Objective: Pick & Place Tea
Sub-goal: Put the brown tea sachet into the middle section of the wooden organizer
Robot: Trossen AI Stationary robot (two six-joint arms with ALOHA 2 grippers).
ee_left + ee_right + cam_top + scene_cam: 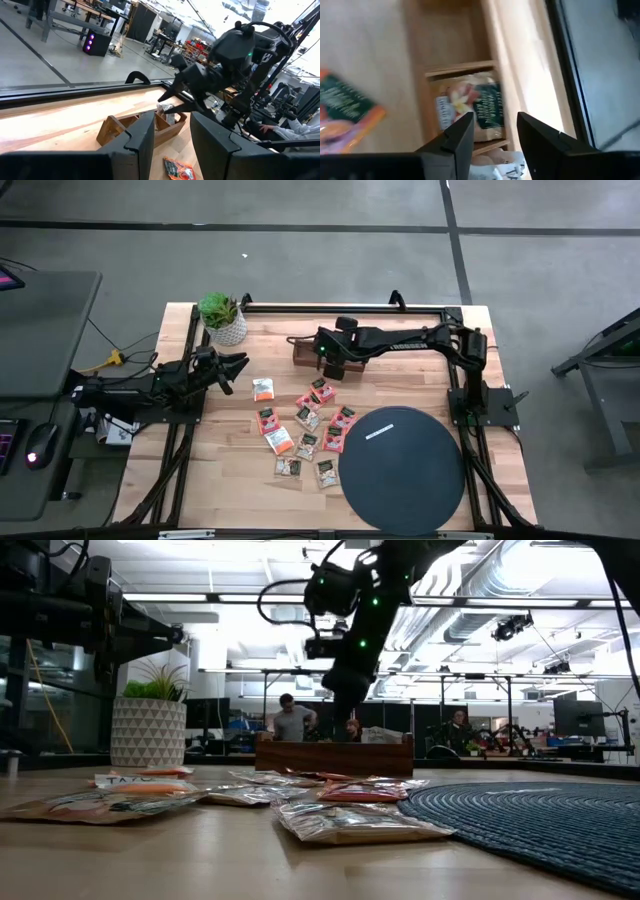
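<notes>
Right gripper [328,366] hangs over the wooden tray [312,358] near the table's [420,385] far edge, fingers spread and empty, a sachet [470,107] lying in a compartment below. Looks like the drop. Remaining tea [305,430] litters mid-table; next, fetch another. Left gripper [232,370] waits, parted, by the left edge.

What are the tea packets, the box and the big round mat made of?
The tea packets look like thin, shiny plastic or foil: they crinkle and catch the light. The box looks like brown wood with plain walls and dividers. The big round mat seems woven or braided, because ridged rings run around it; its dark fibre can't be told.
</notes>
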